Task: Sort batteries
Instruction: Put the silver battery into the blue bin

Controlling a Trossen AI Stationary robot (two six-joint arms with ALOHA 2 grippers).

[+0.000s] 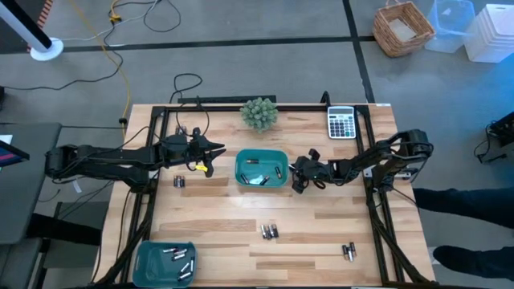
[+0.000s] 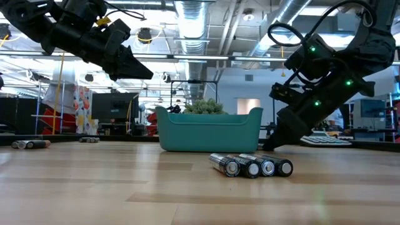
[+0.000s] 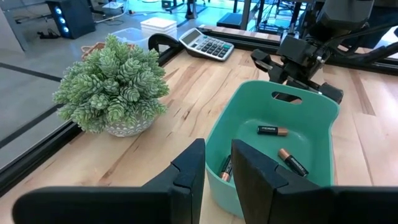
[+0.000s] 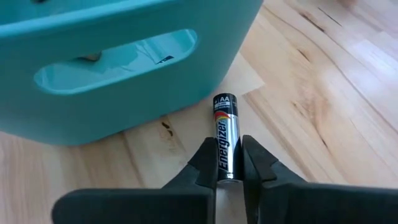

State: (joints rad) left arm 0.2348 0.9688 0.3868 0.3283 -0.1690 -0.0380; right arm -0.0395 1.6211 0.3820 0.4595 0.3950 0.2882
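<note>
A teal tray [image 1: 262, 153] stands mid-table with a few batteries [image 3: 272, 130] lying on its floor. My right gripper [image 4: 225, 148] is low at the tray's right wall [image 4: 62, 112], shut on a silver-and-black AA battery [image 4: 225, 118]. My left gripper [image 3: 217, 155] hangs above the table just left of the tray [image 3: 311, 112], open by a narrow gap with nothing in it. Loose batteries lie on the wood in front of the tray [image 2: 250, 166], at the near right [image 1: 349, 251] and at the left [image 1: 179, 182]. My right gripper pinches the battery's long sides [image 4: 225, 163] between its two fingers, at the end nearer the wrist. The fingers lie along the battery and slant down from the table's right. Its free end [image 4: 225, 102] points at the foot of the tray's wall; whether it touches the wood I cannot tell.
A second teal tray [image 1: 143, 258] with several batteries sits at the near left corner. A potted plant [image 1: 259, 112] and a grey calculator [image 1: 341, 122] stand along the far edge. Black frame rails [image 1: 377, 217] run along the table's sides. Bare wood lies across the near middle.
</note>
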